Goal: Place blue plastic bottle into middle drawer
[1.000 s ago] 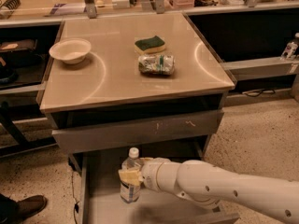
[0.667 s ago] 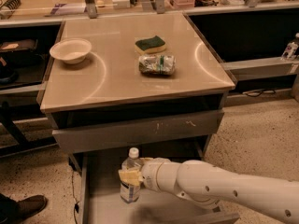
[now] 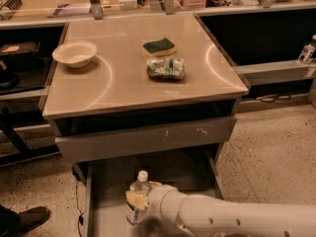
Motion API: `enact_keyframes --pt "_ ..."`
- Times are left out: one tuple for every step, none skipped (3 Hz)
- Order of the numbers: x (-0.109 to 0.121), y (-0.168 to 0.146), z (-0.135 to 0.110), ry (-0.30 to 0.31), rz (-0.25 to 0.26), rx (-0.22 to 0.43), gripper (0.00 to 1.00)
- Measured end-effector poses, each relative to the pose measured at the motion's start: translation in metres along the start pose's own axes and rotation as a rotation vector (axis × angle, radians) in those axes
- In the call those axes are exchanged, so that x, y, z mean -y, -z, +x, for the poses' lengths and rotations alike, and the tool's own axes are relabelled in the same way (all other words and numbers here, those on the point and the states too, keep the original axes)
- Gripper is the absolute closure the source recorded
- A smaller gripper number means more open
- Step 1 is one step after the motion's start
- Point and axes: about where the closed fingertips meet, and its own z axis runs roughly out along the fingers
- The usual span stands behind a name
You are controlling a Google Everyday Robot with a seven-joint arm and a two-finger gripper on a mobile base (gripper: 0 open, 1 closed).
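Note:
The blue plastic bottle (image 3: 140, 189) is clear with a white cap and stands upright inside the pulled-out middle drawer (image 3: 106, 191), a grey metal drawer below the table. My gripper (image 3: 138, 199) reaches in from the lower right on a white arm and its pale fingers are closed around the bottle's body. The bottle's base is near the drawer floor; I cannot tell whether it touches.
A closed grey drawer front (image 3: 148, 137) with pale scratches sits above the open drawer. On the tabletop lie a white bowl (image 3: 74, 53), a green-and-yellow sponge (image 3: 158, 47) and a crumpled packet (image 3: 166, 68). A shoe (image 3: 27, 218) is at the lower left on the floor.

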Motion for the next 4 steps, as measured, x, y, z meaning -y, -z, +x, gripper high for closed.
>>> enact_keyframes --pt "0.019 -0.010 0.020 -0.043 0.067 0.031 1.00" --pt "0.024 -0.011 0.020 -0.049 0.084 0.040 1.00" --pt "0.029 -0.011 0.014 -0.039 0.119 0.064 1.00" --pt "0.045 -0.013 0.005 -0.029 0.169 0.105 1.00"
